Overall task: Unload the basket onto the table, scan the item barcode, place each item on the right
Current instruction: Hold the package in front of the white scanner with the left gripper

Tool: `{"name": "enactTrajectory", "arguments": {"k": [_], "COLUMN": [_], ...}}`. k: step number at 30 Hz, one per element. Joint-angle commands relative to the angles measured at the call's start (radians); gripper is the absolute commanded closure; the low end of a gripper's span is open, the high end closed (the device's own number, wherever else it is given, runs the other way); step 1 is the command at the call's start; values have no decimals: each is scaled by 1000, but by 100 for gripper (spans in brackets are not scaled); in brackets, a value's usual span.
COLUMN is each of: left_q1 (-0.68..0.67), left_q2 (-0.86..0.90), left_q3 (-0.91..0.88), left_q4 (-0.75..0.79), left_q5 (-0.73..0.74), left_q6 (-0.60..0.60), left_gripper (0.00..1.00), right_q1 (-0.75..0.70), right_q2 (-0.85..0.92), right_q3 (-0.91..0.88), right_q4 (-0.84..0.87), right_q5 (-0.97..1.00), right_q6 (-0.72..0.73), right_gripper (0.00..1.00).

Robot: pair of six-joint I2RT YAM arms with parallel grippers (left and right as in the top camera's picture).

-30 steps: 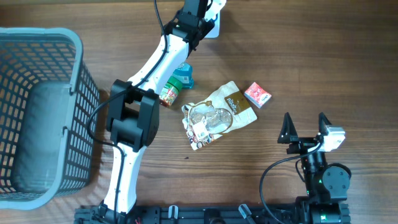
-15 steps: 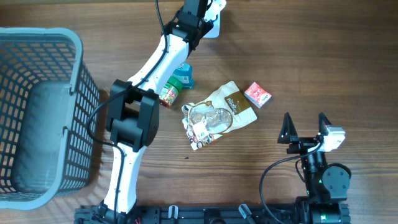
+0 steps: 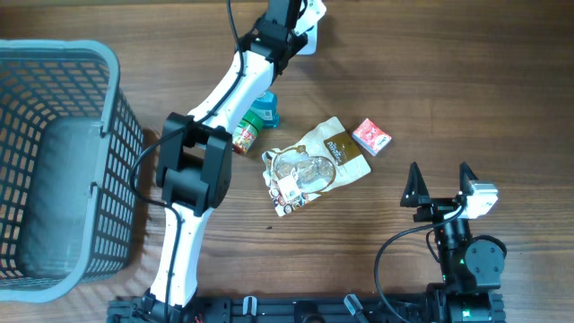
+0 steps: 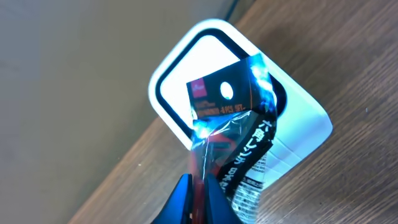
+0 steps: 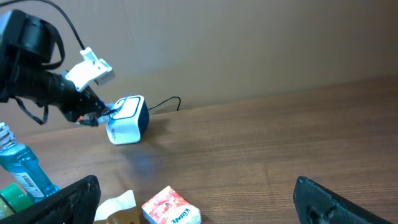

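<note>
The item is a black and red hex wrench set packet (image 4: 239, 137) with Japanese print and a hang hole. My left gripper (image 4: 200, 186) is shut on its lower edge and holds it tilted against the window of the white barcode scanner (image 4: 298, 118). A blue glow lies on the packet's film. From overhead the left gripper (image 3: 300, 25) is at the table's far edge, over the scanner (image 3: 308, 42). My right gripper (image 3: 439, 187) stands open near the front right, with nothing between its fingers. It faces the scanner (image 5: 127, 120) from a distance.
A red tissue pack (image 3: 370, 136), a brown pouch (image 3: 339, 151), a clear bag of small items (image 3: 294, 179), a blue bottle (image 3: 265, 109) and a small can (image 3: 244, 136) lie mid-table. A grey mesh basket (image 3: 108, 72) stands at the left.
</note>
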Motion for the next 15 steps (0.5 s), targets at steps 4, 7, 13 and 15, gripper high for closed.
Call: {"name": "enactTrajectory", "arguments": {"k": [4,7,13,15], "left_q1": [9,9,9,9], "left_q2": [19,19,19,12], "left_q3": [19,19,19,19], "left_q4": [22,29,47,64], "left_q5": [-9,-9,-42,-63], "left_q6": [16,16,16,16], "left_gripper": [96,96,96,96], "right_q1": [4,4,4,4], "right_q2": [-5,-5,-5,-5], "right_q3": [-1,-1,-1,-1], "right_q4": [3,3,3,3], "right_q5": [-10,-10,-10,-10], "right_q6": [-11,-11,0,30], "right_gripper": [0,0,0,0]}}
